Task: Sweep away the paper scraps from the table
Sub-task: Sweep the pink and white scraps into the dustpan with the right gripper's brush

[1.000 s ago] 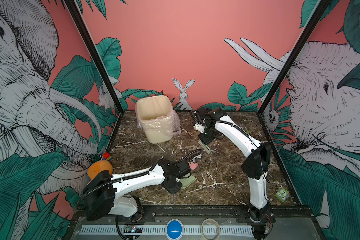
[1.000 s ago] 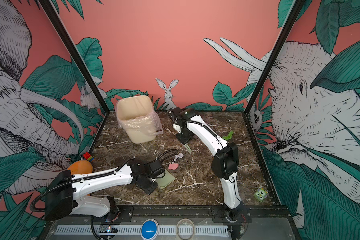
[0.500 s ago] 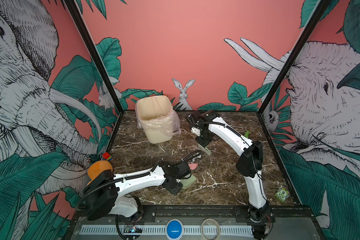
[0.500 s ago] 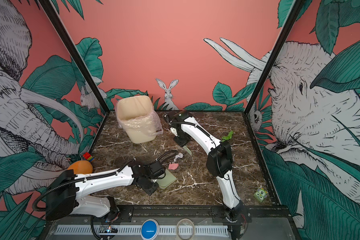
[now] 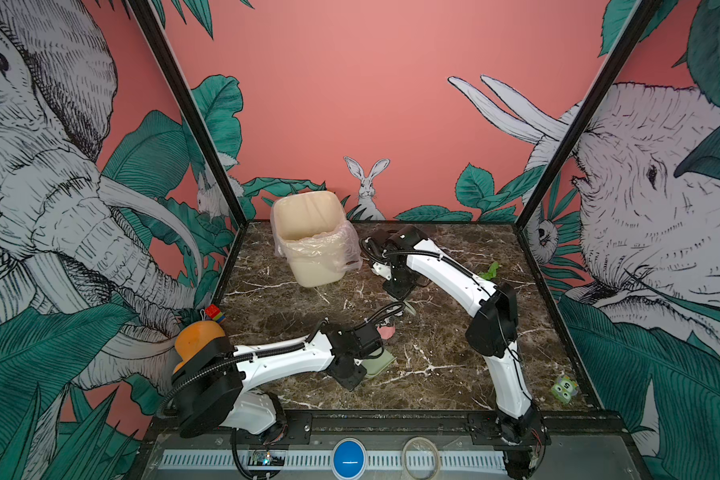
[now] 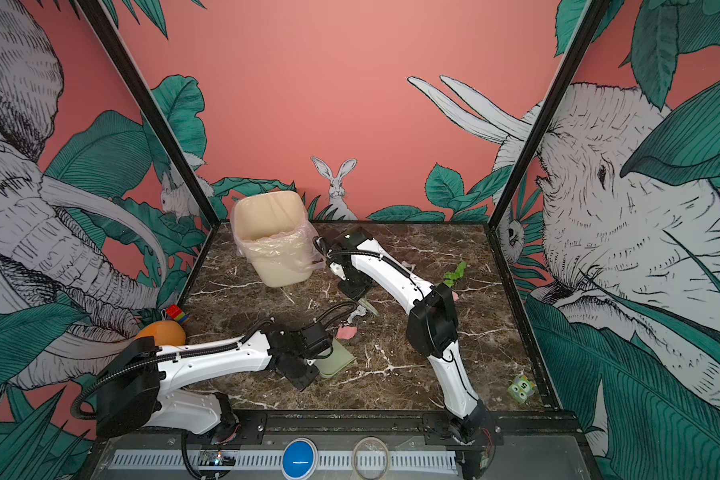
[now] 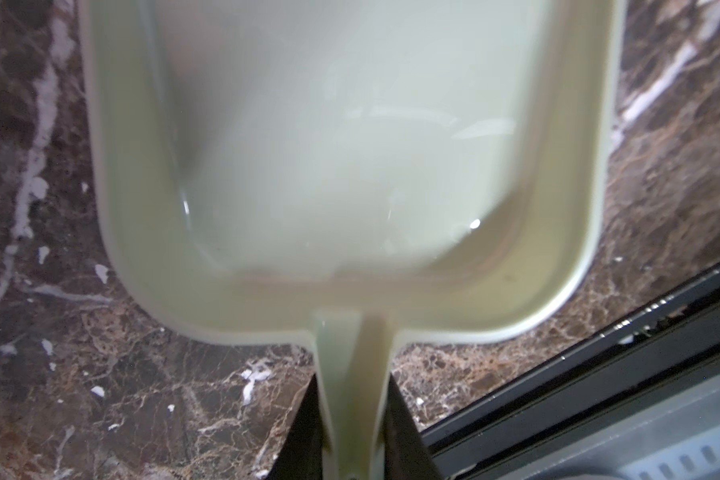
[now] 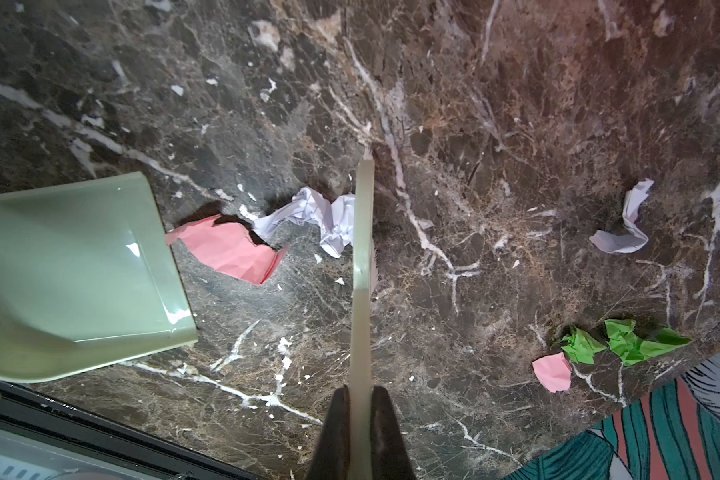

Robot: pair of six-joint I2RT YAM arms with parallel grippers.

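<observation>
On the table [image 5: 433, 365], my left gripper [image 7: 352, 399] is shut on the handle of the pale green dustpan [image 7: 341, 137], which lies near the front middle [image 5: 377, 361]. The right gripper [image 8: 360, 399] is shut on the thin pale green brush [image 8: 362, 249], reaching over the table's middle [image 5: 408, 307]. The brush edge touches a white paper scrap [image 8: 321, 220]. A pink scrap [image 8: 229, 253] lies between that and the dustpan's mouth. Further right are another white scrap [image 8: 624, 224], green scraps [image 8: 624, 340] and a small pink one [image 8: 551, 372].
A cream bin [image 5: 308, 237] with a clear liner stands at the back left. An orange object [image 5: 196, 336] and a coloured cube [image 5: 213, 312] sit at the left edge. A green toy block [image 5: 564, 387] lies front right. A black frame borders the table.
The right arm has brought the brush forward and left from the back, up against the white scrap. The left arm and dustpan have barely moved.
</observation>
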